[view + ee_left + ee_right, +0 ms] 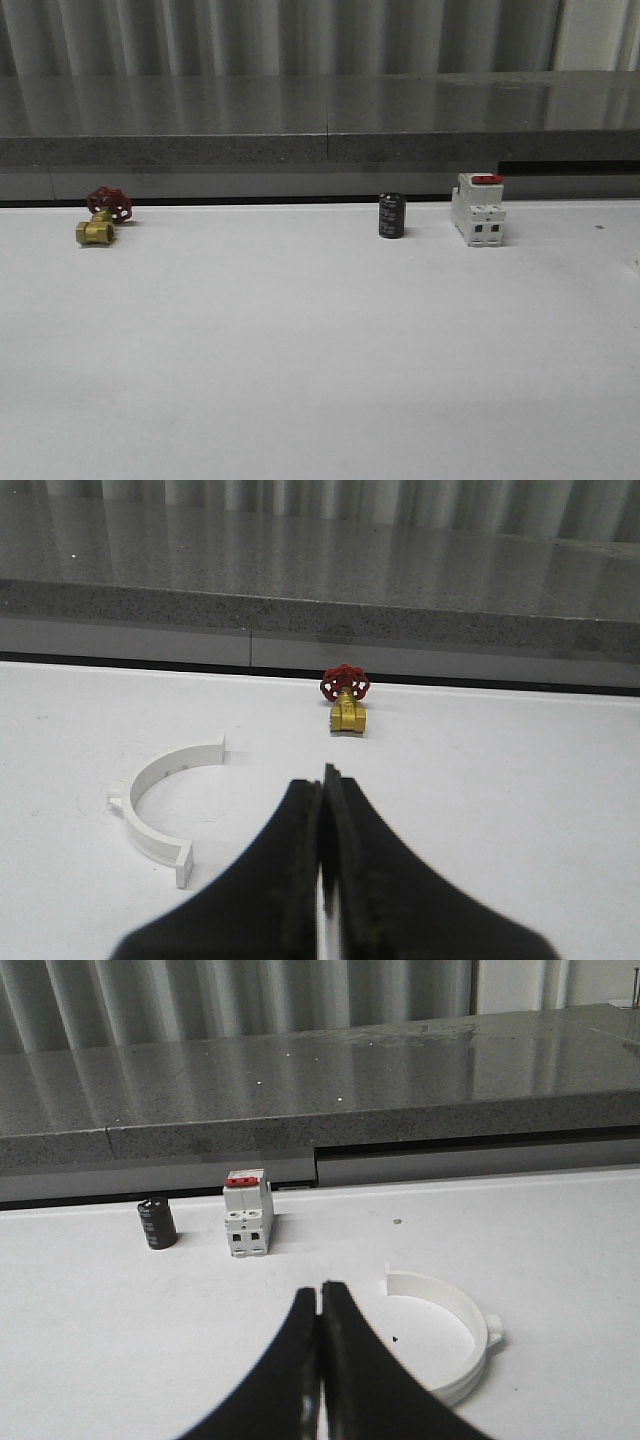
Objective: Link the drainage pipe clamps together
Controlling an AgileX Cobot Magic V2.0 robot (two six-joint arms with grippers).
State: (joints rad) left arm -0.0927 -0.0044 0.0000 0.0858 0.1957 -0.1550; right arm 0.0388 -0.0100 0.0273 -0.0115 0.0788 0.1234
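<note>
both hands are pressed closed with nothing between the fingers. the left hand [322, 810] hovers over the white table [520, 810], and one half clamp [160, 810] lies flat beside it, off to one side of the fingertips and near them, its open curve turned in toward the hand. beyond the fingertips, near the table's back edge, stands the brass valve [346, 700] with its red wheel.

the right hand [320, 1310] is just as tightly closed, and the other half clamp [450, 1335] lies just beside its fingers, part of the ring tucked behind them. further ahead of that hand are the white block with the red top [247, 1218] and a small dark cylinder [156, 1223].

so the two halves sit one by each hand and unjoined, and i can't tell from here how far apart they are; i'd say the job has not really begun.

the worry, to my eye: each hand must open before it comes down, or the closed tips will simply shove a light plastic arc across the smooth table. the halves are thin and lie flat, so a pinch on the rim could make one flip or slide. and if they are lifted at different angles, the small end tabs may miss each other and not catch.
</note>
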